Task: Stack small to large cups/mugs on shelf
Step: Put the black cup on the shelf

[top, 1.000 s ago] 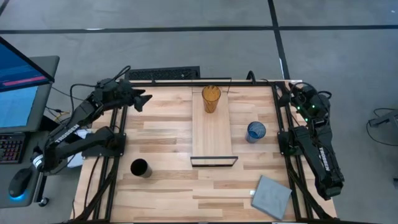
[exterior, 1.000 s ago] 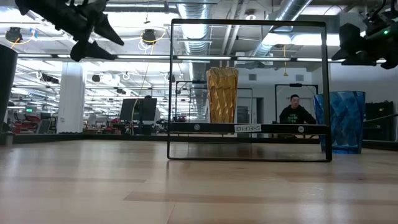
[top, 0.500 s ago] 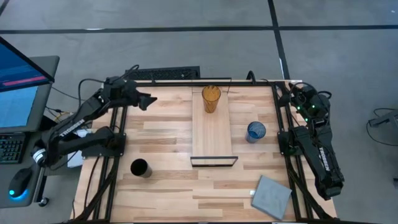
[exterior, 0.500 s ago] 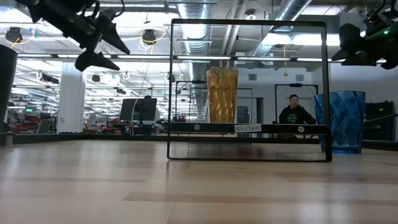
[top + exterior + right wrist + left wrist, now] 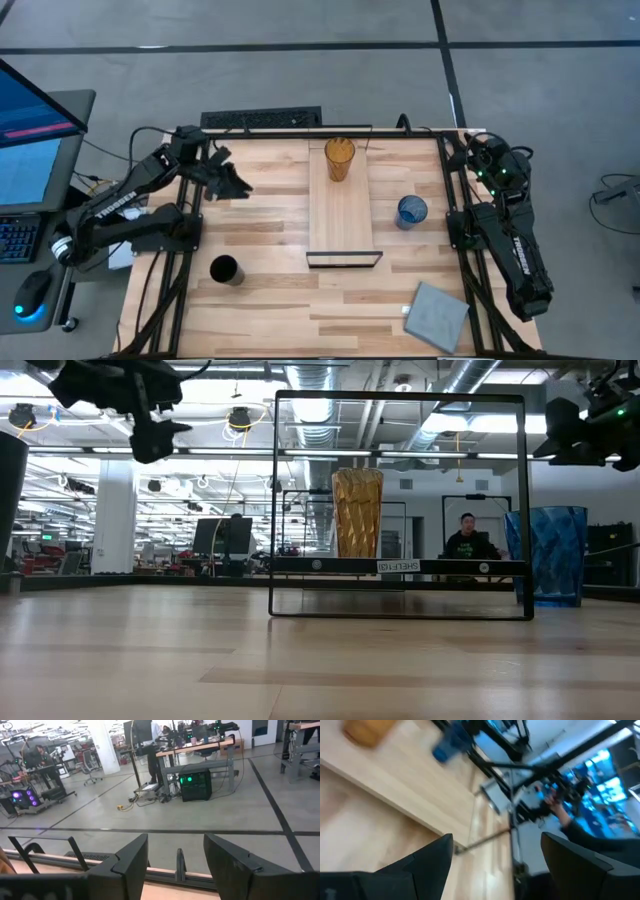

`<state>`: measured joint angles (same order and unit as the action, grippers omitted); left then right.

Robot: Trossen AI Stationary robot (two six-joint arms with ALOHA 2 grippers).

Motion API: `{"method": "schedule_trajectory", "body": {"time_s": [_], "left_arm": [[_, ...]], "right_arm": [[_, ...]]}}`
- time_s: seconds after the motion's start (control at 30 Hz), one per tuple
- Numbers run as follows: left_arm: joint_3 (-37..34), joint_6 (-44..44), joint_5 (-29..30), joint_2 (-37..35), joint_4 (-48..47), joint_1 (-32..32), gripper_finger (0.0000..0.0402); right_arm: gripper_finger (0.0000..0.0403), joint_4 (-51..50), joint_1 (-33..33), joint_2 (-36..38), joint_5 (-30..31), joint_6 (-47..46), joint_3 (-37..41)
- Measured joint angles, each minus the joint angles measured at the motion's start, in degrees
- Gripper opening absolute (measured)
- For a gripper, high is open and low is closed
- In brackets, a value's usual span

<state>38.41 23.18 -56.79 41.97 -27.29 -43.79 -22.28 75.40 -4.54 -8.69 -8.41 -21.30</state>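
Note:
The amber tumbler [image 5: 339, 158] stands upright on the far end of the light-wood shelf plank [image 5: 341, 215], whose black frame [image 5: 343, 259] is at the near end. The blue cup [image 5: 411, 211] stands on the table right of the plank. The black cup [image 5: 225, 270] stands near the left edge. My left gripper [image 5: 238, 186] is open and empty, in the air over the far left of the table [image 5: 495, 857]. My right gripper [image 5: 480, 143] is open and empty at the far right corner [image 5: 175, 850]. In the low view the tumbler [image 5: 357, 512] shows behind the frame [image 5: 400, 400].
A grey square pad [image 5: 437, 315] lies at the near right corner. The arms' black bases and rails run along the table's left and right edges. A person [image 5: 473, 540] sits in the room far behind the table.
My left gripper has moved from the far left corner toward the table's right edge, then toward its near edge, and has turned from pointing right to pointing near-right. The cups, the shelf and my right arm have stayed still.

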Motion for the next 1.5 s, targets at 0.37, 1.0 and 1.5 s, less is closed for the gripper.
{"method": "schedule_trajectory", "body": {"time_s": [0.37, 1.0, 1.5], "left_arm": [[21.60, -7.67, 18.82, 5.21, -20.89, 16.82, 0.0257], [37.13, 3.24, 36.61, 25.52, -62.02, 41.18, 0.0249], [36.63, 4.18, 47.98, 35.08, -62.39, 55.58, 0.0249]], "right_arm": [[0.0214, 0.02, 0.00, -0.02, 3.01, 2.43, 0.00], [0.0214, -0.02, 0.00, -0.01, 2.95, 2.43, 0.00], [0.0214, -0.20, -0.02, -0.02, 2.75, 2.39, 0.02]]}}
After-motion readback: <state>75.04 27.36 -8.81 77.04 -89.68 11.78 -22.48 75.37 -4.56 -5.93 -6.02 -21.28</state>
